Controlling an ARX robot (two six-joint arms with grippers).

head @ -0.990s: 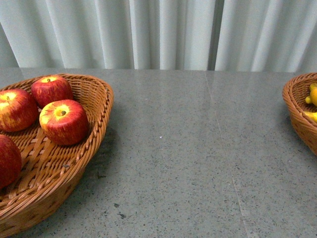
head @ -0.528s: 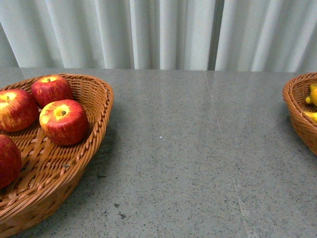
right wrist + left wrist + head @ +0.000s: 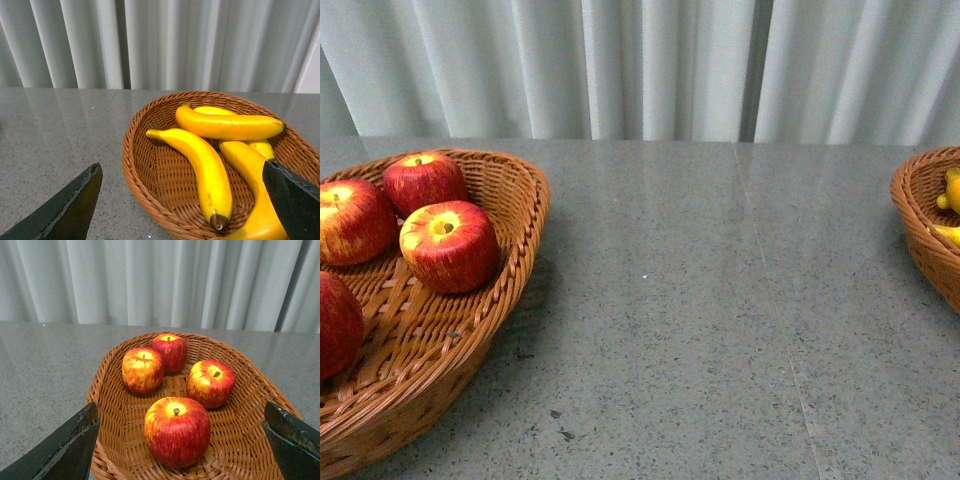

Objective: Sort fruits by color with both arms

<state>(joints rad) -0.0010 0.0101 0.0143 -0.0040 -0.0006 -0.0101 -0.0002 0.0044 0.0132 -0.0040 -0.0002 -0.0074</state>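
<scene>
Several red apples with yellow streaks [image 3: 450, 245] lie in a woven basket [image 3: 523, 240] at the table's left. In the left wrist view my left gripper [image 3: 181, 440] hangs open over this basket [image 3: 107, 390], its black fingers [image 3: 75, 447] wide on either side of the nearest apple [image 3: 177, 432] and not touching it. Several yellow bananas [image 3: 202, 162] fill a second basket [image 3: 135, 165]. My right gripper [image 3: 182, 205] is open above that basket's near rim and holds nothing. In the front view neither arm shows, and only banana ends [image 3: 952, 190] peek in at the right edge.
The grey speckled tabletop [image 3: 700, 300] stretches between the two baskets, with the banana basket [image 3: 920, 225] cut off at the right edge. A pale pleated curtain [image 3: 640, 65] hangs behind the table's far edge.
</scene>
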